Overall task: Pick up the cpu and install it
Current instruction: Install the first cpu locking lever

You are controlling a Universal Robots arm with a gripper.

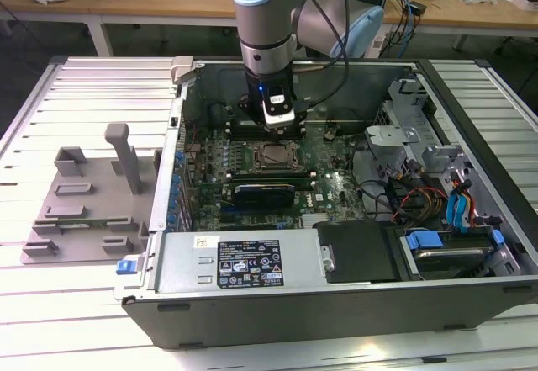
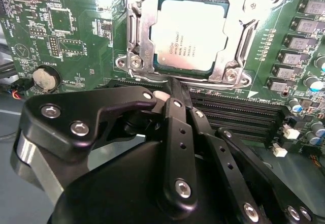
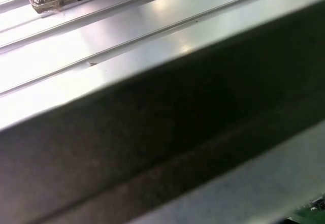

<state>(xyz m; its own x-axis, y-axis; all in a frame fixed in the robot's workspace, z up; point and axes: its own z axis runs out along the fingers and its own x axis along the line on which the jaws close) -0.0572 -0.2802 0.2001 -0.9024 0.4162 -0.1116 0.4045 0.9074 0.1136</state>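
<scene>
Exterior view: arm reaches down into the open computer case [image 1: 252, 257]; gripper [image 1: 277, 119] hangs just above the socket [image 1: 271, 157] on the motherboard [image 1: 336, 188].

Second wrist view: cpu [image 2: 192, 35] lies flat inside the socket frame [image 2: 136, 31]. Gripper [image 2: 170, 89] fingers look pressed together, holding nothing, tip beside the frame's near edge.

First wrist view: case wall [image 3: 162, 132] close.

Risk, as I judge it: any downward drift could knock the frame or unseat the chip.

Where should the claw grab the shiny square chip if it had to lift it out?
Probably from straight above, by two opposite thin edges. The cpu lies flat in the metal frame of its socket, so the frame blocks its sides. The claw is just beside the socket.
</scene>
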